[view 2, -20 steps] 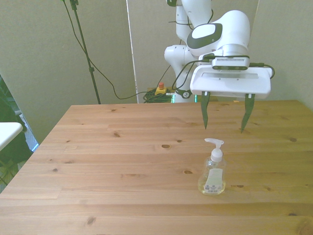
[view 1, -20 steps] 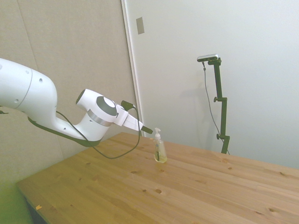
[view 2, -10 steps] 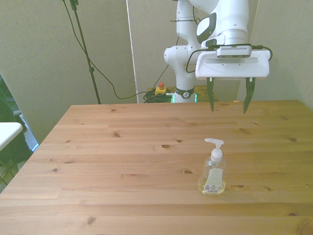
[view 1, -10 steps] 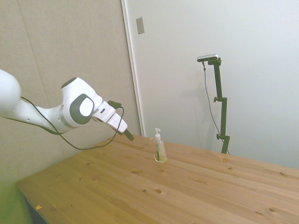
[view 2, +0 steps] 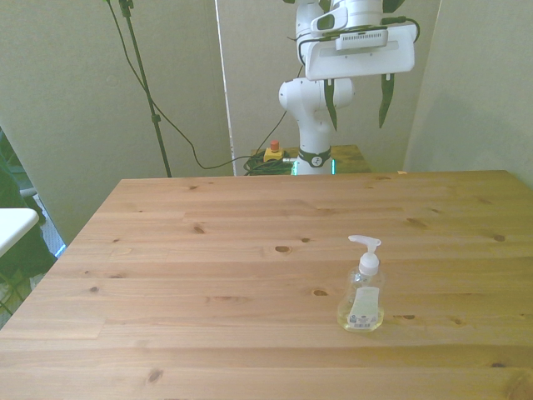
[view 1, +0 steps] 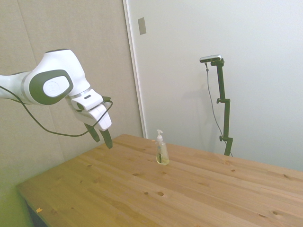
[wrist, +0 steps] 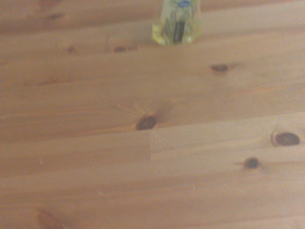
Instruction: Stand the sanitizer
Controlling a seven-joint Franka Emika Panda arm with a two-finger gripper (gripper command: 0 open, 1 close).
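The sanitizer point(view 1: 162, 150) point(view 2: 361, 291) is a small clear pump bottle of pale yellow liquid with a white nozzle. It stands upright on the wooden table point(view 2: 208, 275), toward the front view's right. Its base point(wrist: 176, 26) shows blurred in the wrist view. My gripper point(view 1: 101, 136) point(view 2: 358, 104) hangs open and empty, high above the table's far edge, well away from the bottle.
A cable loops from the arm point(view 1: 47, 87) in the side view. A white object point(view 2: 12, 227) pokes in at the front view's left edge, off the table. Behind the table a small yellow box with a red button point(view 2: 272, 152) lies on the arm's stand.
The open gripper has pulled back from just above the sanitizer, rising and retreating toward the table's far edge. The bottle stays upright in the same spot.
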